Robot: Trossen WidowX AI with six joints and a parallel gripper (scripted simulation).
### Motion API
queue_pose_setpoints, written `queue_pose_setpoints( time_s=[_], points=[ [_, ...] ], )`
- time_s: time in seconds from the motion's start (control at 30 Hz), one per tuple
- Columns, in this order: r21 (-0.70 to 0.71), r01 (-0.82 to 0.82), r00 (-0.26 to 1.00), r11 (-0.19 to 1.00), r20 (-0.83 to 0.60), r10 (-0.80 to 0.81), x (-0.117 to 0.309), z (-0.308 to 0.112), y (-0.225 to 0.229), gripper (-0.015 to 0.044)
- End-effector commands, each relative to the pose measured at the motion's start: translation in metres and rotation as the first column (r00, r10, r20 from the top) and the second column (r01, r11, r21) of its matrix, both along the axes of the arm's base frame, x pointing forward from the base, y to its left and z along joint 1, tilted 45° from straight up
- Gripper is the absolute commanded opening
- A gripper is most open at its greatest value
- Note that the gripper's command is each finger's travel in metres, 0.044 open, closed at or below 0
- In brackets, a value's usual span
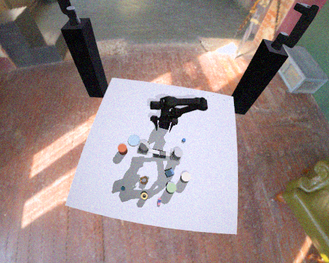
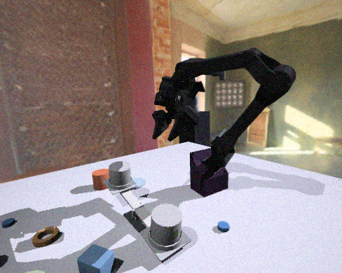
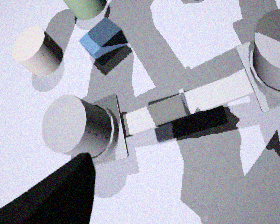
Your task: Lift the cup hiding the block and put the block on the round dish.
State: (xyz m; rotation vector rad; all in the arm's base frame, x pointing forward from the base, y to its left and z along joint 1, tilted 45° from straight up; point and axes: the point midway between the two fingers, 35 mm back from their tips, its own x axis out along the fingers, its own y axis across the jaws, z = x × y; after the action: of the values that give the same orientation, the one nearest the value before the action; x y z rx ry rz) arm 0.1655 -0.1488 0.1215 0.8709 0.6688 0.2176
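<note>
A grey cup (image 1: 176,153) (image 2: 165,225) (image 3: 66,125) stands on the balance end nearer the blue cube. The other grey cup (image 1: 143,146) (image 2: 120,173) (image 3: 273,62) stands on the opposite end, partly shaded. The balance beam (image 2: 130,199) (image 3: 218,93) joins the two end plates; I cannot tell its tilt for certain. No block shows; the space under both cups is hidden. The pale blue round dish (image 1: 133,140) (image 2: 139,182) lies beside the shaded cup and bears nothing. My gripper (image 1: 163,130) (image 2: 162,138) is open and empty, high above the table on the arm's side of the balance.
An orange cylinder (image 1: 123,149) (image 2: 99,179) stands near the dish. A small blue disc (image 1: 183,139) (image 2: 223,226) lies on the arm's side. Beyond the balance are a blue cube (image 1: 169,172) (image 2: 95,260) (image 3: 103,37), cream (image 1: 185,176) and green (image 1: 171,187) cylinders and a brown ring (image 2: 36,241).
</note>
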Motion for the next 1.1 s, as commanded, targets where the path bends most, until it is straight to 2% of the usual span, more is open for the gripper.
queue_pose_setpoints(
  time_s=[0.0, 0.3, 0.57, 0.8, 1.07],
  points=[
    [0.071, -0.005, 0.997, 0.997, -0.074, 0.010, 0.010, 0.001, 0.004, 0.0440],
    [0.268, 0.053, 0.956, 0.962, -0.292, 0.029, 0.035, 0.005, 0.020, 0.0440],
    [0.383, 0.161, 0.870, 0.910, -0.490, 0.053, 0.058, 0.010, 0.038, 0.0440],
    [0.426, 0.288, 0.754, 0.858, -0.653, 0.071, 0.078, 0.015, 0.059, 0.0440],
    [0.404, 0.449, 0.583, 0.797, -0.808, 0.081, 0.099, 0.021, 0.087, 0.0440]
  ],
)
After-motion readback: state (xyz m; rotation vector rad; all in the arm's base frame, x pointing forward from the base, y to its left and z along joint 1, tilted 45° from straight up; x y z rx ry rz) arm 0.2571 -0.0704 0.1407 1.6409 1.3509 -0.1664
